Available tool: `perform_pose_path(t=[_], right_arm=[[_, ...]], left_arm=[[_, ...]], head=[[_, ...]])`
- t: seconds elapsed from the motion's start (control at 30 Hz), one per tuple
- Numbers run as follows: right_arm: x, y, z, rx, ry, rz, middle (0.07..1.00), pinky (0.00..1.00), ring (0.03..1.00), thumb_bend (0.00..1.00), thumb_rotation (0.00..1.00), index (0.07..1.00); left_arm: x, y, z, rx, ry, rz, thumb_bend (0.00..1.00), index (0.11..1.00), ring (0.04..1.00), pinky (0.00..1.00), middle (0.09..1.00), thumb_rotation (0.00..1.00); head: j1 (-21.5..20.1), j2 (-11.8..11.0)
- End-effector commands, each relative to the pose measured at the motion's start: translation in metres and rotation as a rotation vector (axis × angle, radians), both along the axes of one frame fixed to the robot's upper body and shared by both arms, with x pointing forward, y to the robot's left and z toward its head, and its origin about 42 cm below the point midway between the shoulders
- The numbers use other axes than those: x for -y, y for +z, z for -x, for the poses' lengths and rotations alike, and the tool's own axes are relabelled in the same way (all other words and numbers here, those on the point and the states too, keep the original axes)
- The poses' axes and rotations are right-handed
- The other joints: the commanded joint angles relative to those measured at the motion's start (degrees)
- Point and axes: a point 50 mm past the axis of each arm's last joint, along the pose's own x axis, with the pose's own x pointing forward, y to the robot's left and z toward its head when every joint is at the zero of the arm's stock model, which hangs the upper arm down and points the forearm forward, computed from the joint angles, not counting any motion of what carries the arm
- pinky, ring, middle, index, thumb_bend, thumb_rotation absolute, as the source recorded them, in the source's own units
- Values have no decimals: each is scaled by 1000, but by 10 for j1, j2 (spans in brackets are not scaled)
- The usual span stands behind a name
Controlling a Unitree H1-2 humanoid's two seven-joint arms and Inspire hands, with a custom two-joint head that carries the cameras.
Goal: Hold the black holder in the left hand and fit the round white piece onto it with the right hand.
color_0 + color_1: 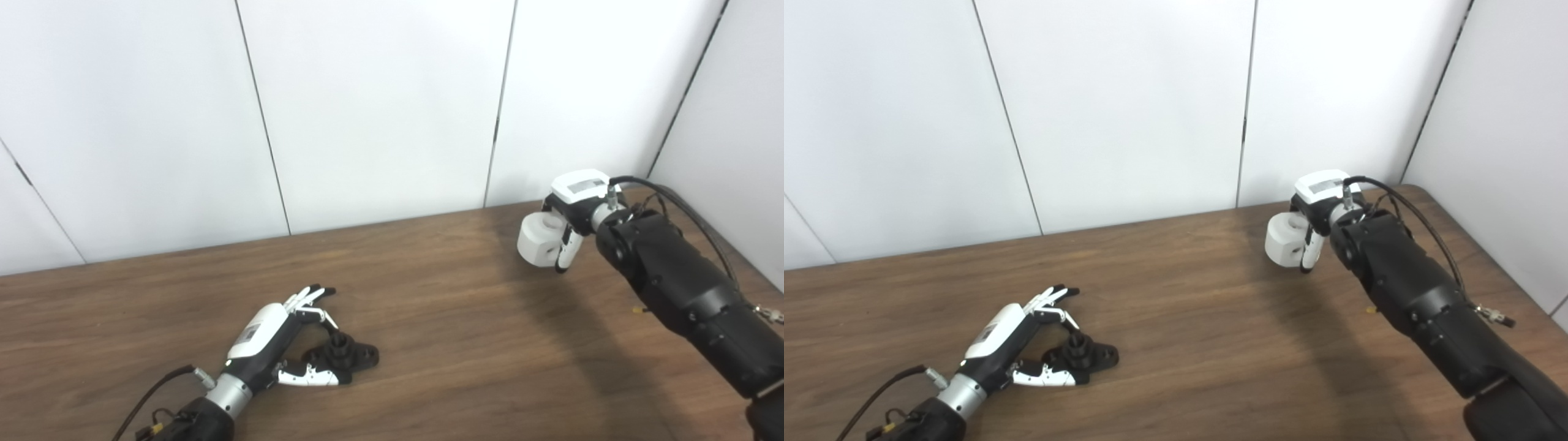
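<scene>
The black holder (343, 354) lies flat on the wooden table (441, 318) at the lower left, with a short round post standing up from its middle. My left hand (278, 340) lies partly closed around it, fingers spread behind the post and thumb along the front of its base; it also shows in the right eye view (1020, 346). My right hand (572, 211) is at the far right, raised above the table, and is partly open around the round white piece (540, 240), a thick white cylinder with a hole in its top.
White wall panels (380, 110) close off the table's back edge and right side. The right forearm (686, 294) and its cable (692, 214) stretch over the table's right part. A cable (153, 392) trails from the left wrist.
</scene>
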Motion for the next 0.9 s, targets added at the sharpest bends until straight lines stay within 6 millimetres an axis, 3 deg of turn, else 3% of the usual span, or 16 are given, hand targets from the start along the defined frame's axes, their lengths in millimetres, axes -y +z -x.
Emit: perform_pose_path(t=[0.0, 0.5, 0.53, 0.57, 0.6, 0.87], right_arm=[[8, 35, -5, 92, -14, 24, 892, 891, 922, 947, 260, 703], [6, 34, -4, 178, 10, 0, 834, 879, 872, 862, 198, 609], [5, 33, -3, 196, 17, -12, 826, 878, 865, 698, 173, 552], [4, 33, -2, 208, 21, -20, 808, 878, 854, 596, 156, 514], [4, 32, -2, 226, 29, -27, 802, 878, 850, 562, 150, 501], [1, 23, 1, 349, 87, -18, 741, 858, 807, 526, 143, 483]], left_arm=[[-13, -55, 41, -172, 4, -70, 523, 484, 1000, 982, 939, 53], [-13, -55, 42, -177, 7, -72, 523, 484, 1000, 967, 939, 53], [-13, -56, 42, -175, 5, -71, 523, 484, 1000, 968, 940, 54], [-13, -56, 42, -174, 3, -70, 523, 483, 1000, 970, 940, 54], [-13, -56, 42, -173, 2, -68, 523, 483, 1000, 971, 940, 54], [-15, -56, 43, -179, 6, -59, 523, 483, 1000, 985, 940, 54]], head=[[1, 1], [3, 1], [3, 1], [3, 1], [2, 0], [1, 3]])
